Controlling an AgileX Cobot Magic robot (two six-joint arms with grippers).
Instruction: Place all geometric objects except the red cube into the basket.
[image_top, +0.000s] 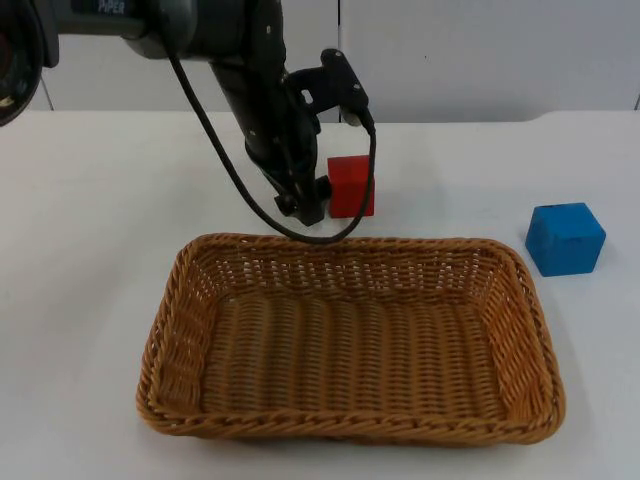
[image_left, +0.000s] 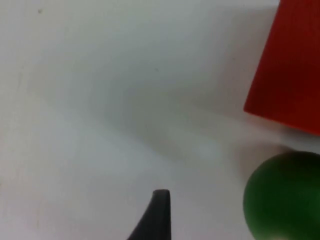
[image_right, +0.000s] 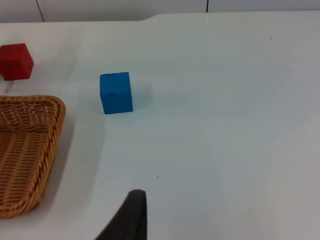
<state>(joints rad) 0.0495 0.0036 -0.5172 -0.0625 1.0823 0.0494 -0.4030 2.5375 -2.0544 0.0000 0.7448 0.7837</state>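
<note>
Hovering low over the surface (image_top: 90, 200) just behind the basket (image_top: 350, 425), the left hand (image_top: 305, 205) sits beside the red cube (image_top: 351, 185), a green rounded piece (image_left: 285, 195) close by; its grip state cannot be told. The step looks like reaching for the green piece, which calls for closing on it without nudging the cube. The blue cube (image_top: 566, 238) lies right of the basket, and the right arm waits.

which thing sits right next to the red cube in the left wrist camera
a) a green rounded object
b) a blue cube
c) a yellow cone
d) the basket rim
a: the left wrist view shows a green rounded object close beside the red cube on the white table, while the blue cube lies apart, to the right of the basket in the top view.
</note>
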